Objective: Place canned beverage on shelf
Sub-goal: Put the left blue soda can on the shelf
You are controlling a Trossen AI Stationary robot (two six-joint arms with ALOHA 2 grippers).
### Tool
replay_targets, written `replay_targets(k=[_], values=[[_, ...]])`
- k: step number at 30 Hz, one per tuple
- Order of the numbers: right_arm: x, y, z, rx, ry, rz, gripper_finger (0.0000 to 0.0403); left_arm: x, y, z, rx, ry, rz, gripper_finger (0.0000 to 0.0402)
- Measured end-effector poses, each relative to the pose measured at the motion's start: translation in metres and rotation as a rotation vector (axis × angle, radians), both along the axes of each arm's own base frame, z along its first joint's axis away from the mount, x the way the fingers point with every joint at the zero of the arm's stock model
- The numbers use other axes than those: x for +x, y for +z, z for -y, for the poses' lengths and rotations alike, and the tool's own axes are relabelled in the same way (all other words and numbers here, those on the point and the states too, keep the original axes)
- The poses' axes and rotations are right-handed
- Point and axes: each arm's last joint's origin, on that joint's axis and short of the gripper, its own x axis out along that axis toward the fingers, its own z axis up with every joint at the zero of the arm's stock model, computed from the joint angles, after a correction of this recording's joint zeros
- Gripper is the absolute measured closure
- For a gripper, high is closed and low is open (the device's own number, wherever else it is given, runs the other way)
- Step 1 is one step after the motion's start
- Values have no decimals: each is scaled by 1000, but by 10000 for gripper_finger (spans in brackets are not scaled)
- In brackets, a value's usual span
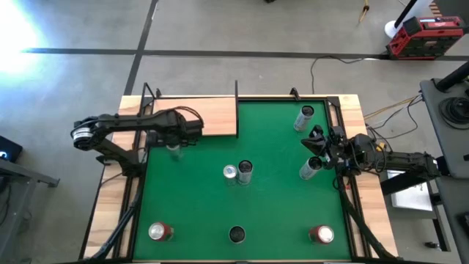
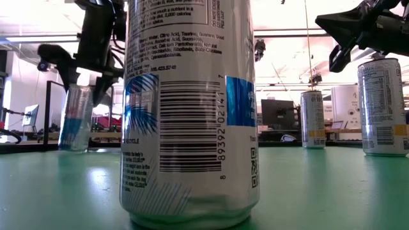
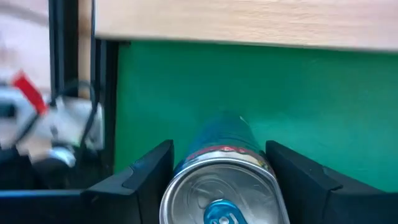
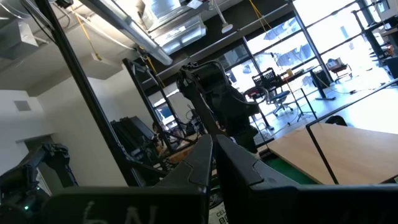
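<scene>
Can (image 3: 221, 180) lid visible between left hand (image 3: 219, 177) fingers

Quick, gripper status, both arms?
Left gripper: shut on the can, just in front of the shelf.
Right gripper: shut, empty, at the table's right edge.

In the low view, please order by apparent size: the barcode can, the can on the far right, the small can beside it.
1. Silver barcode can, nearest the camera.
2. Far-right silver can.
3. Small white can, probably farther away.
</scene>
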Motion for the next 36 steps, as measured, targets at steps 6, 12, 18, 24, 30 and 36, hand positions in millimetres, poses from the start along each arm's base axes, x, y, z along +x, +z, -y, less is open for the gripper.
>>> replay_targets(k=[6,12,18,24,30,36], values=[[0,0,0,0,0,0,390,2,15,0,25,248,103,181],[0,0,0,0,0,0,390,5,19,2,-6,505,160,181],[0,0,0,0,0,0,390,4,18,4,-20,753,175,180],[0,0,0,0,0,0,390,1,18,5,8,912,155,180],[0,0,0,0,0,0,390,-3,17,7,18,1009,109,179],[0,0,0,0,0,0,390,-4,15,7,25,1023,101,176]])
